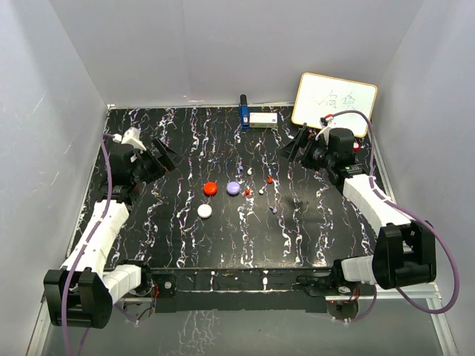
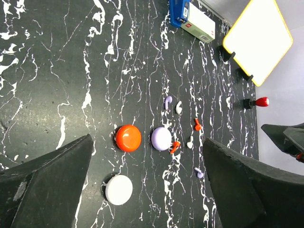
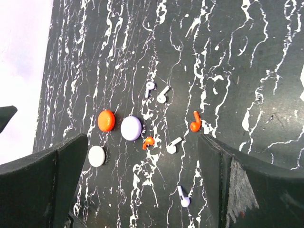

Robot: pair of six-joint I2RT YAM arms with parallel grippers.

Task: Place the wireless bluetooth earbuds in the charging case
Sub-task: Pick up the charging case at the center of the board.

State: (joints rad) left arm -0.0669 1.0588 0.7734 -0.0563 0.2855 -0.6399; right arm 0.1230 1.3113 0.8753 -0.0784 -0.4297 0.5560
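Three closed round cases lie mid-table: red (image 1: pixel 210 188), purple (image 1: pixel 234 188), white (image 1: pixel 205 211). Several tiny earbuds lie scattered to their right. One red earbud (image 3: pixel 148 142) lies just beside the purple case (image 3: pixel 131 128). A white earbud (image 3: pixel 173 145), a second red one (image 3: pixel 195 122) and a purple one (image 3: pixel 183 197) lie apart from it. A purple-and-white pair (image 2: pixel 167 101) lies farther back. My left gripper (image 1: pixel 167 154) is open and empty, raised over the table's left side. My right gripper (image 1: pixel 293 147) is open and empty, raised at the right.
A yellow-framed whiteboard (image 1: pixel 334 102) stands at the back right with a red-capped object (image 2: pixel 261 101) beside it. A blue object (image 1: pixel 243 111) and a white box (image 1: pixel 263 119) sit at the back wall. Grey walls enclose the black marbled table (image 1: pixel 185 245).
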